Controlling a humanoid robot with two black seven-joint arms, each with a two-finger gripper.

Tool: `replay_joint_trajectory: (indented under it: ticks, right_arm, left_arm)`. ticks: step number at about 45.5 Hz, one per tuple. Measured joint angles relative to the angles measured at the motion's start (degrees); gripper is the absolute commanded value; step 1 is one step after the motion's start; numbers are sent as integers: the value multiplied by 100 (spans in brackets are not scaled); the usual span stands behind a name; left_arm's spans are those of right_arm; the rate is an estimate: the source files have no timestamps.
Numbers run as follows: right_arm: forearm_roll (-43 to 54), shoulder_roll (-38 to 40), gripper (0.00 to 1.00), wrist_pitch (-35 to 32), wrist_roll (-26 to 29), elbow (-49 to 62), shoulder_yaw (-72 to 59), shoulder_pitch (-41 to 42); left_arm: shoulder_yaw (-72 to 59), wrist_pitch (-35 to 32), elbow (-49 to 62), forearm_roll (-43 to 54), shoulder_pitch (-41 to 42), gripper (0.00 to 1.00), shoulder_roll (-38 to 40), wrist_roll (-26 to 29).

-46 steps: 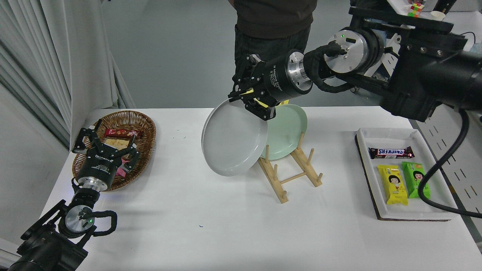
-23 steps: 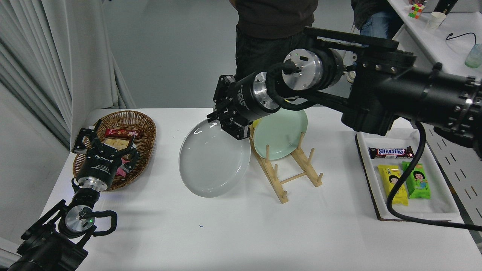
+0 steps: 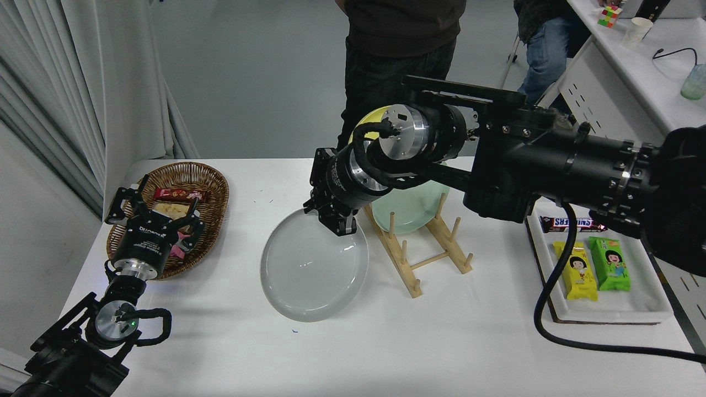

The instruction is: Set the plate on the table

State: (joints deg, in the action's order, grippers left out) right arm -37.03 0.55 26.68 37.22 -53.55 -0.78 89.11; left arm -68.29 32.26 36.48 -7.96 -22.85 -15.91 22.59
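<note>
The light grey plate (image 3: 311, 270) hangs steeply tilted over the white table (image 3: 353, 353), just left of the wooden rack. I cannot tell whether its near edge touches the tabletop. My right gripper (image 3: 334, 219) is shut on the plate's far rim, its arm reaching in from the right. My left gripper (image 3: 156, 212) is parked open at the lower left, over the basket.
A wooden plate rack (image 3: 422, 251) holds a mint green plate (image 3: 411, 207); a yellow plate (image 3: 370, 122) peeks out behind my arm. A wicker basket (image 3: 207, 182) with snacks is at the left, a white tray (image 3: 606, 309) with candy bars at the right. A person (image 3: 397, 49) stands at the far side.
My right gripper has carried the grey plate left and down from the rack, turning it only a little, so it is still clearly tilted. The left arm has not moved.
</note>
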Motion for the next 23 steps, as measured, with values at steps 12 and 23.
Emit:
replay_joint_trajectory:
  ticks: [12, 23]
  right_arm:
    - [-6, -41, 0, 325, 193, 238, -19, -160]
    - [-45, -51, 0, 514, 406, 399, 31, -395]
  left_arm:
    - [0, 0, 0, -1, 0, 98, 0, 0]
    - [0, 0, 0, -1, 0, 98, 0, 0]
